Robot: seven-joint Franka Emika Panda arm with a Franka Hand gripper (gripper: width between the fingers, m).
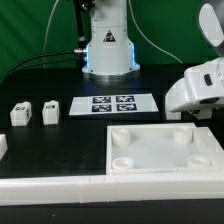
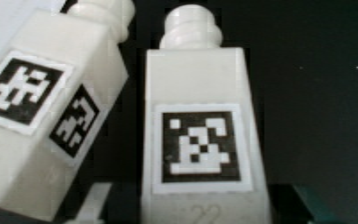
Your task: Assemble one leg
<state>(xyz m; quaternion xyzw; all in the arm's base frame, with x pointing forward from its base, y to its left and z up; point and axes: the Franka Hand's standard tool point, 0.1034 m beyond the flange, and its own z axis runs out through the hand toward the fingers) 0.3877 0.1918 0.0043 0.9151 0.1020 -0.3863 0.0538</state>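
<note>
In the wrist view two white legs lie side by side on the black table, each with a black-and-white tag and a round peg at its far end. One leg [image 2: 197, 120] lies between my fingers; the other [image 2: 51, 95] lies beside it, tilted. My gripper [image 2: 194, 208] is closed on the centre leg, with a pale finger [image 2: 92, 203] and a dark finger on either side of it. In the exterior view my gripper [image 1: 188, 105] hangs low at the right, behind the tray, and hides these two legs.
The large white tray [image 1: 165, 170] with round corner sockets lies at the front right. The marker board [image 1: 112, 104] lies in the middle. Two more legs [image 1: 20, 115] [image 1: 50, 112] stand at the left, another white part [image 1: 3, 172] at the left edge. The robot base [image 1: 108, 50] is behind.
</note>
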